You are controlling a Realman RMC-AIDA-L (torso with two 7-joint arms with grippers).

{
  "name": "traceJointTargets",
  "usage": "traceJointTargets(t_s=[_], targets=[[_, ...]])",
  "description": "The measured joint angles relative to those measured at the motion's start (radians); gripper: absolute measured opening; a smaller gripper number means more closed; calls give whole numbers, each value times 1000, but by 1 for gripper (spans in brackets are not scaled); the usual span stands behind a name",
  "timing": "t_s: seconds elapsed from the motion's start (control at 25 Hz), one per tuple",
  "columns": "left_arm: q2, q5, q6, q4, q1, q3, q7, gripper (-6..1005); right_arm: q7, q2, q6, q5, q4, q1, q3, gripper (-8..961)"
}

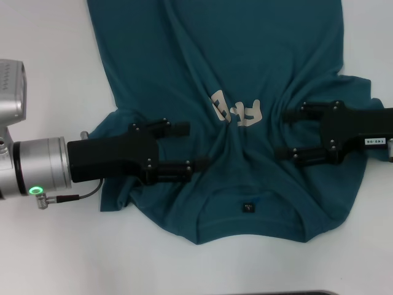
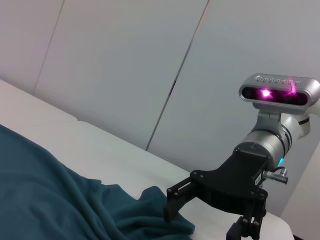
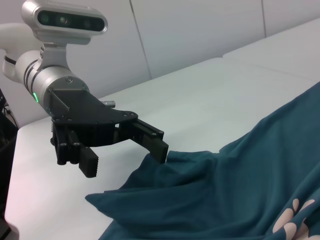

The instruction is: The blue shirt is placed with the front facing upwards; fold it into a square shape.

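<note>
Both grippers reach inward over the blue shirt (image 1: 215,74), which lies front up on the white table (image 1: 43,37) with its collar toward the robot. The left gripper (image 1: 193,145) has its fingers spread, one above the shoulder area and one nearer the collar; from the right wrist view one finger tip sits at a raised ridge of cloth while the other hangs clear of it, so nothing is pinched. The right gripper (image 1: 284,134) is likewise spread, its fingers lying over the opposite shoulder, just beside the cream lettering (image 1: 236,110).

Fabric is bunched between the two grippers (creases run from the chest letters toward the collar), so a clean fold likely depends on each gripper taking only the top edge near its sleeve and drawing the cloth taut. Gripping at matching heights on both sides should keep the fold line straight. The sleeves lie under and outside each gripper; the hem runs out of sight at the far edge.
</note>
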Motion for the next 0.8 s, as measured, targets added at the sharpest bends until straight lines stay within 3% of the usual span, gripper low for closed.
traceJointTargets(t_s=[0.48, 0.68, 0.8], targets=[[-6, 0, 3, -5, 10, 0, 1, 902, 99, -6, -2, -1, -4, 9, -16, 913], [-8, 2, 5, -5, 10, 2, 2, 902, 347, -34, -23, -4, -58, 30, -22, 912], [-8, 2, 5, -5, 11, 4, 2, 902, 491, -63, -69, -4, -90, 45, -19, 911]])
